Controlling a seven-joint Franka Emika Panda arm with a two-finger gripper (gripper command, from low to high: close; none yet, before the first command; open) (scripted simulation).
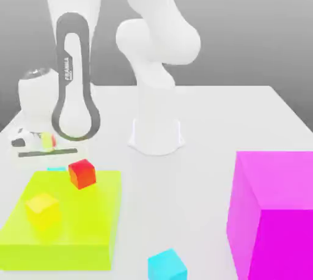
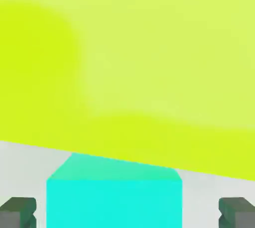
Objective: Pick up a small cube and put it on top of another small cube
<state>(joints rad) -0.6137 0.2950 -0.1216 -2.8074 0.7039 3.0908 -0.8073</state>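
Starting at the exterior view's left, with the yellow-green slab (image 1: 92, 211) for landmark: on its top, toward the left side, a small yellow cube (image 1: 43, 211). Behind the slab's far edge, the gripper (image 2: 127, 213), at the end of the white arm (image 1: 76, 83). Stands open, with fingers well clear on both sides of a small cyan cube (image 2: 114, 204) and empty space between each finger and that cube; holds nothing. Lies just behind the slab, this cyan cube, between the fingers but nearer to one than to the other. Looks plain and bright cyan-turquoise, flat-faced and sharp-edged, with a greener, duller side; shows from the exterior view as only a thin strip past the slab's far edge. Whether touching the slab or just apart from it, impossible to tell. At the slab's far edge, toward the right corner, a small red cube (image 1: 82, 174). Beyond the slab and farther right, the arm's white base (image 1: 156, 132). To the right of the slab's near end, a second cyan cube (image 1: 167, 266), just as plain, turned with a corner forward and cut off by the view's lower edge. Well to the right of the slab, a large magenta block (image 1: 275, 224).
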